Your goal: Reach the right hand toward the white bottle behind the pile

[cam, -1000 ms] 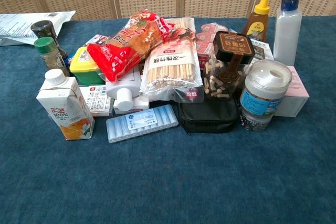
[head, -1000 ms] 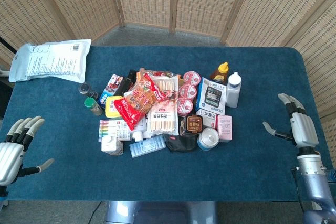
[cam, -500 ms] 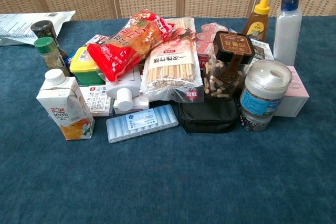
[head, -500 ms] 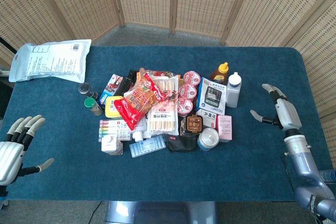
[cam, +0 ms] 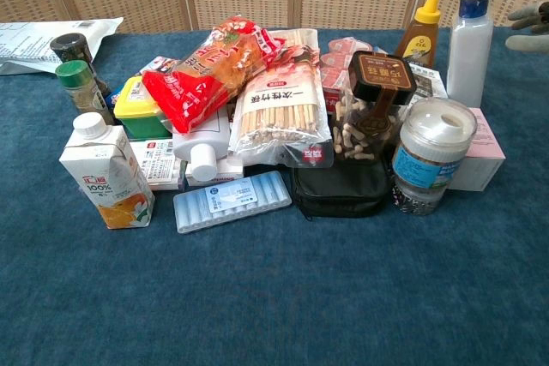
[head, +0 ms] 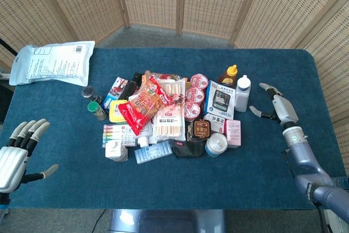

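At the far right edge of the pile (head: 169,115), the white bottle (head: 242,93) stood upright on the blue worktop (head: 262,162), just beside the brown squeeze bottle with a yellow cap (head: 228,75) and the blue-and-white calculator package (head: 221,100). The right robot hand (head: 274,106) hovered near the bottle on its right side, fingers spread wide and holding nothing; it was not touching the bottle. In the chest view only its fingertips (cam: 527,28) showed at the right border, close to the bottle's cap. The left robot hand (head: 17,148) hovered at the near left corner, well apart from the pile, fingers apart and holding nothing.
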Robot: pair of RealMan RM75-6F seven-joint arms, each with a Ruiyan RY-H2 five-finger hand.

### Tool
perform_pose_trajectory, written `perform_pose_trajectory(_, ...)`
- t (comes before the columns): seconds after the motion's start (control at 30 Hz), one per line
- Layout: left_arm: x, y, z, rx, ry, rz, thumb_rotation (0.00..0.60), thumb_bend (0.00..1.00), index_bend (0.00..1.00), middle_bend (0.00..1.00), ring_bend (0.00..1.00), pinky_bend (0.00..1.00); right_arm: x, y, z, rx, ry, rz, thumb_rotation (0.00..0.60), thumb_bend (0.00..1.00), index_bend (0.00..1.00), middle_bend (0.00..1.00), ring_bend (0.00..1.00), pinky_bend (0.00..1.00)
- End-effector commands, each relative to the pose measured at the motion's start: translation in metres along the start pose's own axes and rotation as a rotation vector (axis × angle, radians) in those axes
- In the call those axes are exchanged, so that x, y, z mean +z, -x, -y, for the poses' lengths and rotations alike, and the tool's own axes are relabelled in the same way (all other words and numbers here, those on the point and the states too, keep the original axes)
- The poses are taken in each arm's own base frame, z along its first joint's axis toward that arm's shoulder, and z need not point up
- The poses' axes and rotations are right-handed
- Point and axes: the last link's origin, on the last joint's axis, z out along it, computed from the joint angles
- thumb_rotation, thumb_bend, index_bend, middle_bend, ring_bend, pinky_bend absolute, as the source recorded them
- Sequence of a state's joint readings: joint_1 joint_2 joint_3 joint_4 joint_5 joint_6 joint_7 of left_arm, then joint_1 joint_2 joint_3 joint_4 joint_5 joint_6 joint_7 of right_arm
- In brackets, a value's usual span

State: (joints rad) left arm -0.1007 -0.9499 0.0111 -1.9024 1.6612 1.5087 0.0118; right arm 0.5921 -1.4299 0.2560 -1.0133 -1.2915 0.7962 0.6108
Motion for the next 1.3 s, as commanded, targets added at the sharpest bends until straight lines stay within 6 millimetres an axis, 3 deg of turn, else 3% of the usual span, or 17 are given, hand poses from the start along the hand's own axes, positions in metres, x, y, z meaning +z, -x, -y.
perform_pose_trajectory(0.03,0.002,0.000,-0.002,0.004,0.003,0.002,0.520,0.22,0.00,0.00,0.00,0.00,0.011,0.009,0.003,0.005,0.003,0.031,0.291,0.32,0.00,0.00,0.00,0.00)
perform_pose_trajectory(0.77,0.003,0.001,-0.003,0.006,-0.020,0.002,0.519,0.22,0.00,0.00,0.00,0.00,0.044,0.025,0.009,-0.018,0.024,0.087,0.271,0.32,0.00,0.00,0.00,0.00)
perform_pose_trajectory(1.03,-0.002,0.002,0.000,0.004,-0.042,-0.004,0.518,0.22,0.00,0.00,0.00,0.00,0.062,0.033,0.024,-0.017,0.020,0.104,0.287,0.32,0.00,0.02,0.00,0.00)
perform_pose_trajectory(1.1,-0.004,0.002,0.001,0.001,-0.050,-0.007,0.518,0.21,0.00,0.00,0.00,0.00,0.067,0.035,0.028,-0.003,0.020,0.102,0.339,0.31,0.00,0.10,0.00,0.00)
perform_pose_trajectory(1.17,-0.005,0.002,0.002,-0.001,-0.056,-0.011,0.518,0.22,0.00,0.00,0.00,0.00,0.070,0.037,0.032,0.008,0.016,0.092,0.448,0.30,0.00,0.29,0.04,0.00)
perform_pose_trajectory(1.23,-0.007,0.002,0.004,-0.002,-0.062,-0.014,0.518,0.22,0.00,0.00,0.00,0.00,0.072,0.037,0.034,0.016,0.017,0.079,0.537,0.29,0.00,0.45,0.18,0.00)
perform_pose_trajectory(1.3,-0.008,0.002,0.006,-0.004,-0.068,-0.014,0.519,0.22,0.00,0.00,0.00,0.00,0.073,0.038,0.034,0.029,0.022,0.071,0.590,0.29,0.11,0.68,0.45,0.05)
